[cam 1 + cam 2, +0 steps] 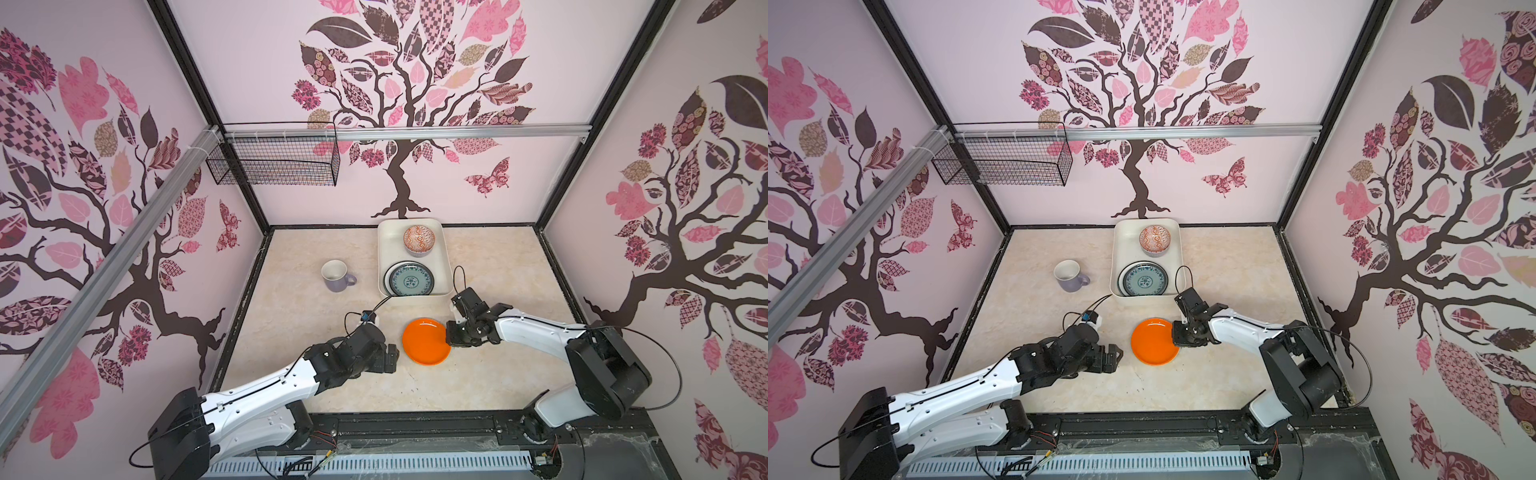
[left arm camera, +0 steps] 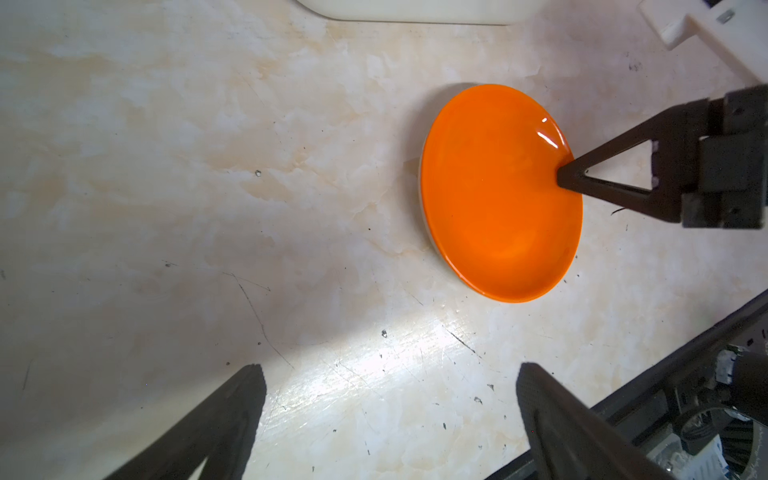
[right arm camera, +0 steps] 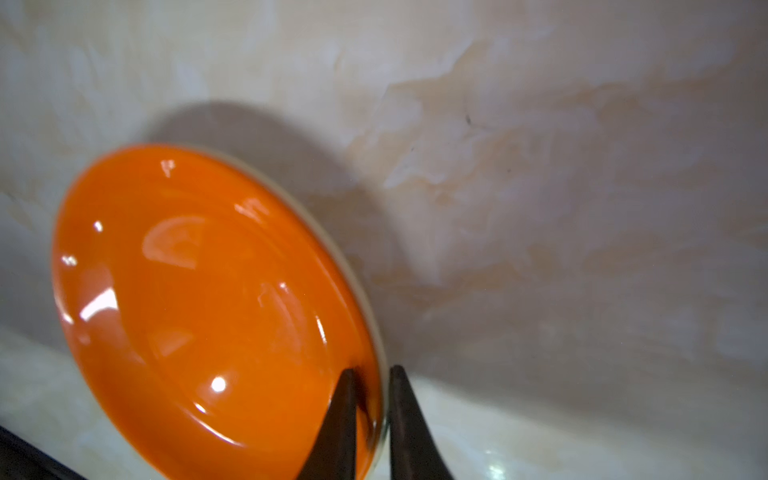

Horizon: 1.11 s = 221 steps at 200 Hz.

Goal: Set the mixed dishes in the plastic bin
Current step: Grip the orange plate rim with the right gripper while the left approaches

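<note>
An orange plate [image 1: 424, 343] [image 1: 1152, 343] lies low over the marble table, in front of the plastic bin [image 1: 388, 245] [image 1: 1119, 249]. My right gripper [image 1: 449, 332] [image 3: 372, 372] is shut on the plate's right rim, one finger on the orange face [image 3: 199, 299] and one under the edge; the left wrist view shows that pinch [image 2: 561, 176]. My left gripper [image 1: 392, 355] [image 2: 386, 370] stands open and empty, just left of the plate [image 2: 494, 195]. In the bin sit an orange-patterned bowl [image 1: 419, 240] and a teal-patterned, black-ringed plate [image 1: 409, 279]. A lavender mug [image 1: 336, 275] stands left of the bin.
A black wire mesh basket [image 1: 274, 160] hangs on the back-left rail, high above the table. Black frame edges bound the table on all sides. The bin's near wall [image 2: 415, 10] lies just beyond the orange plate.
</note>
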Available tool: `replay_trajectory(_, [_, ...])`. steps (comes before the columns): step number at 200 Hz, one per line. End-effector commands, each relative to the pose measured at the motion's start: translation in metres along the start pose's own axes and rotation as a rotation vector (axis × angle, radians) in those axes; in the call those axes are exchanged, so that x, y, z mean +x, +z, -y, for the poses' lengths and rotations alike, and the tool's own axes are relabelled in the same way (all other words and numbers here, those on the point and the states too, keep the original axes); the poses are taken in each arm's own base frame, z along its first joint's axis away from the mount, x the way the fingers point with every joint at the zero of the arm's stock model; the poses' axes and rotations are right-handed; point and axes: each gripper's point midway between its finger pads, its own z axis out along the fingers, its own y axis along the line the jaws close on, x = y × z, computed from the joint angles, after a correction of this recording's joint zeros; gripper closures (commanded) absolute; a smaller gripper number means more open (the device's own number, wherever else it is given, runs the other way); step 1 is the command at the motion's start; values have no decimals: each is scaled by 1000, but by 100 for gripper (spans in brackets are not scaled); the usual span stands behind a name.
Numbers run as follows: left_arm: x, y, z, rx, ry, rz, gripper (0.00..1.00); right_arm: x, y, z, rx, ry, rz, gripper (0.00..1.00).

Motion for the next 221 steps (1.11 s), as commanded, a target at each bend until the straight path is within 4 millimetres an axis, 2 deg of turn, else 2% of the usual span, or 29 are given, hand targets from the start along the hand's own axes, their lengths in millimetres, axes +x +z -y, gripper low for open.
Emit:
replay_trajectory(1, [-3, -3, -5, -19, 15, 27, 2, 1, 1, 12, 90, -15, -22, 100])
replay_trajectory(57, [-12, -7, 0, -22, 45, 41, 2, -18, -21, 8, 130, -37, 29, 100])
replay_trajectory(121, [-18, -8, 2, -27, 62, 46, 2, -16, -17, 13, 154, -41, 14, 97])
replay_trajectory(175, [-17, 6, 8, -29, 70, 13, 2, -4, -11, 29, 210, -47, -17, 89])
replay_trajectory(208, [-21, 17, 14, -29, 83, -1, 2, -2, -9, 31, 217, -57, -23, 85])
replay_trajectory(221, [-22, 22, 16, -33, 89, -12, 2, -1, -7, 33, 226, -59, -28, 80])
